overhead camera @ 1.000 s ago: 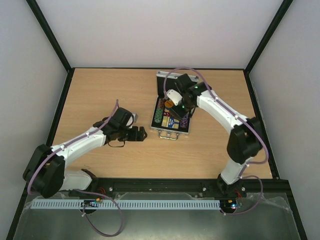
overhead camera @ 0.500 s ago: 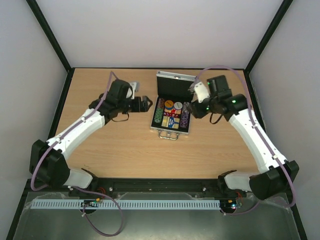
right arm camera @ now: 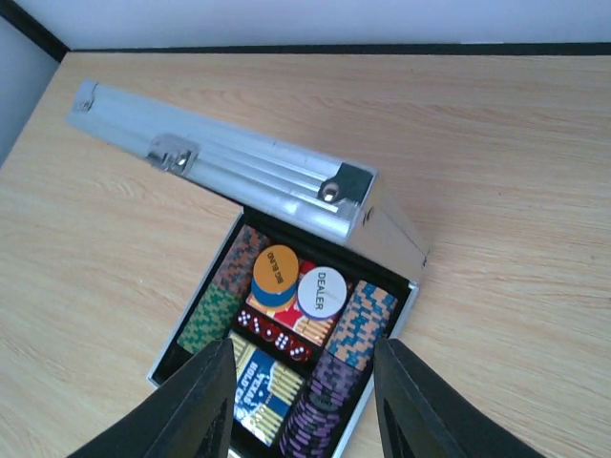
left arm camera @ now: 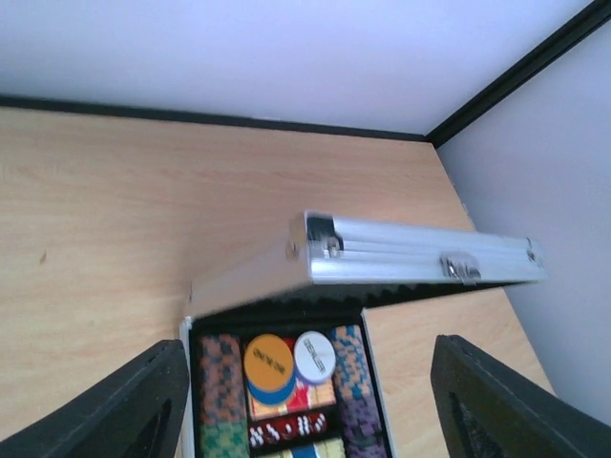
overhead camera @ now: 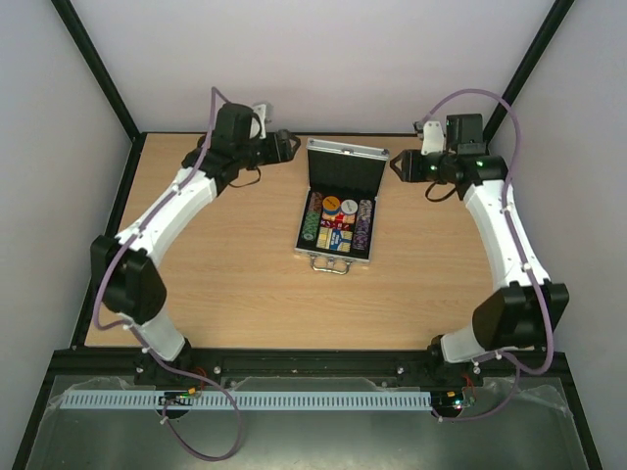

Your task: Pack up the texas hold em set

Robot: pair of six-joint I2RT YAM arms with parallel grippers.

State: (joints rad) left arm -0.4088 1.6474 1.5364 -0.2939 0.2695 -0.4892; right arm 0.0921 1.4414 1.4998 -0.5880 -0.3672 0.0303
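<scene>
case lid [overhead camera: 347, 163] half-raised, long axis crosswise | left tool [overhead camera: 285, 146] apart; right tool [overhead camera: 398, 166] apart, empty, nearer

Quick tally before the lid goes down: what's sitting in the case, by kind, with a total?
Chip rows: 4 (brown row, green row, blue-and-orange row, purple row)
Lettered discs on top: 2 (orange disc, white disc)
Row of red dice: 1, dice too small to count singly
Card boxes: 2
Total: 9
</scene>
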